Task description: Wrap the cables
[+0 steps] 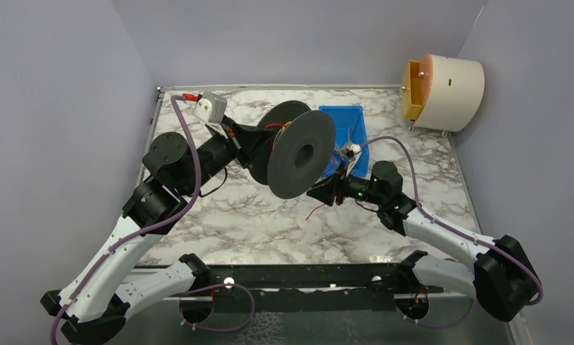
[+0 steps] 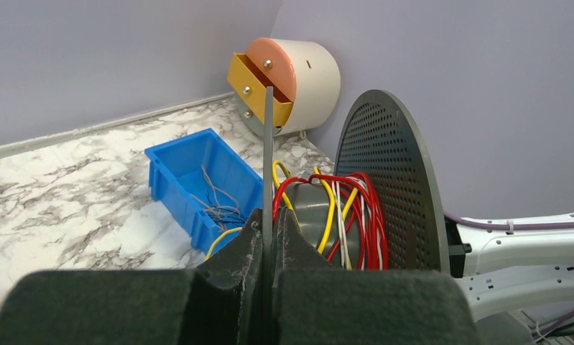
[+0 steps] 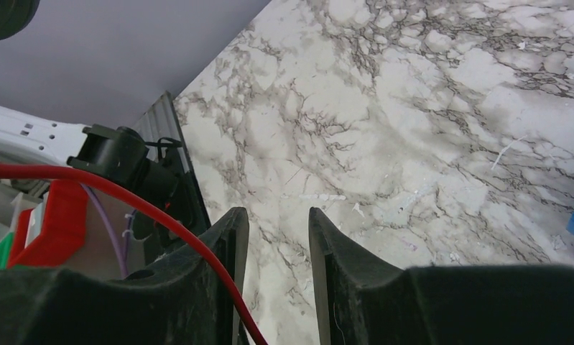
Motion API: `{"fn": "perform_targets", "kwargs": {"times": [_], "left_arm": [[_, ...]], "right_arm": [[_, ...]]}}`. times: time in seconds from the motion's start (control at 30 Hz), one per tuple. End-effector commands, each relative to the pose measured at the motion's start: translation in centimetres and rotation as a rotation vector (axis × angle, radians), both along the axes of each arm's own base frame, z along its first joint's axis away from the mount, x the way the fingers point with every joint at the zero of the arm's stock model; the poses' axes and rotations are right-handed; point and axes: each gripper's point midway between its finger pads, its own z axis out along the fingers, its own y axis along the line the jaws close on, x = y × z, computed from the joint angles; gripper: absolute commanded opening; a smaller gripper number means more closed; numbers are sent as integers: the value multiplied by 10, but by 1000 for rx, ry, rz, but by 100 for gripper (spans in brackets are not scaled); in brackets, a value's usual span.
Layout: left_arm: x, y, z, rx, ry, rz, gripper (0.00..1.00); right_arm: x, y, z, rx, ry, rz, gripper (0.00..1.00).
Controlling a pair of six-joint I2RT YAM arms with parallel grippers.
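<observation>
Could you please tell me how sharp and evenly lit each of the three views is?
Top external: even, soft light; the black spool reads as a dark mass. Left wrist: left gripper blurred up close, cables and blue bin sharp. Right wrist: right gripper soft, marble table crisp.

No lettering, label, brand, number or sign can be read in any view — none is made out on the black spool [image 1: 302, 153] or the blue bin [image 1: 341, 115].

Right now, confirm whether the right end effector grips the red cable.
No: the right end effector is open, and the red cable passes outside the gap.
</observation>
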Motion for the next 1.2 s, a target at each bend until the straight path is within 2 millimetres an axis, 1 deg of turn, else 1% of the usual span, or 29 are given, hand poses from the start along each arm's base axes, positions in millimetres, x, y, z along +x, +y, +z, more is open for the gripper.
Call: {"fn": "perform_targets", "kwargs": {"times": [0.0,0.1,0.23,0.4,0.57,0.73,0.93,1.17], "left_arm": [[-11,13,56,-119,-141,17,0],[-8,14,54,-114,-144,27,0],[-4,14,51,-104,-148,46,0],[3,13,47,-96,-150,68,0],[9,12,44,-90,-155,85,0],[14,13,41,-75,-160,109,0],[16,13,41,-59,-165,116,0],[8,9,42,-39,-181,67,0]], "right_arm": [[7,-8,-5,-3,46,-86,43],[9,-11,-9,12,102,-124,46],[8,-12,-6,45,158,-152,48],[5,-11,4,89,208,-159,51],[0,-10,6,118,278,-160,52],[-4,-9,8,118,300,-149,53],[-6,-15,0,81,294,-165,53],[-2,-32,-15,-14,243,-245,53]]}}
